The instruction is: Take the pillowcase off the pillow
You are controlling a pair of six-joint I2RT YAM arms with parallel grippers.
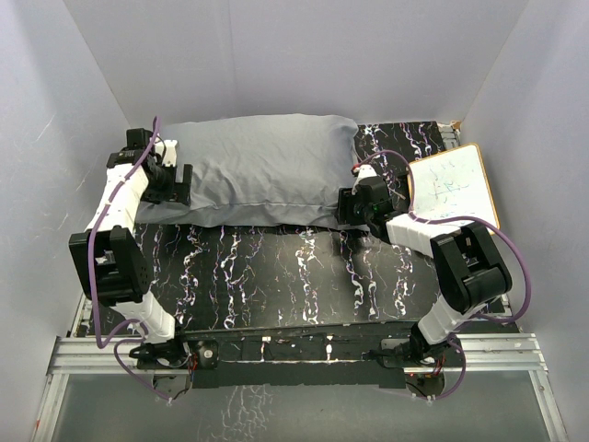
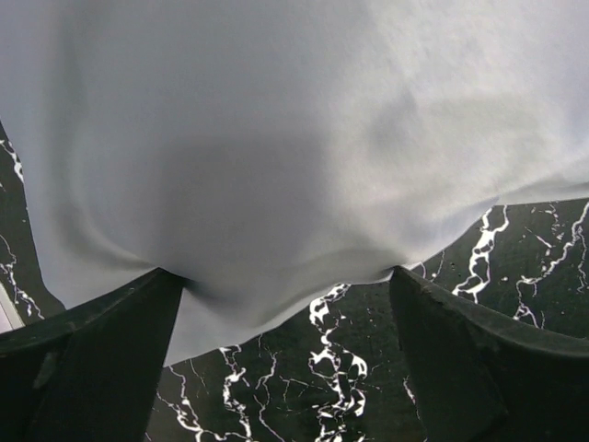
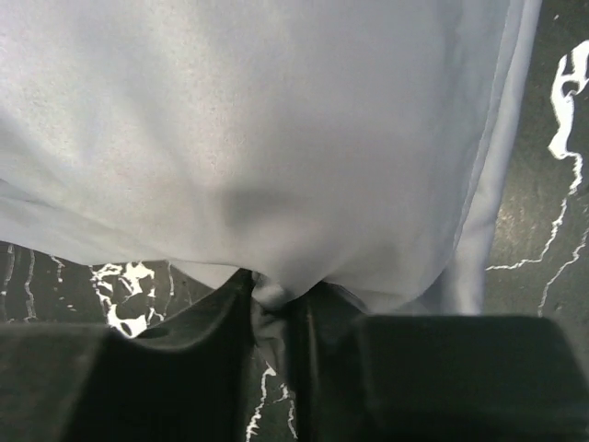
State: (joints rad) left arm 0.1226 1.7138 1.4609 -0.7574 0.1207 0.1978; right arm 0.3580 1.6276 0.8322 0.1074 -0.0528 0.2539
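The grey pillowcase (image 1: 258, 170) lies plump across the back of the black marbled table (image 1: 276, 267); the pillow itself is hidden inside it. My left gripper (image 1: 177, 184) is at the case's left end, open, its fingers (image 2: 92, 359) spread wide with the grey cloth's edge (image 2: 276, 184) bulging between them. My right gripper (image 1: 354, 207) is at the case's right near corner, closing on a pinch of grey cloth (image 3: 271, 295). The case fills much of the right wrist view (image 3: 258, 138).
A small whiteboard (image 1: 453, 182) with scribbles lies at the back right, next to my right arm. White walls close in the table on the left, back and right. Purple cables loop along both arms.
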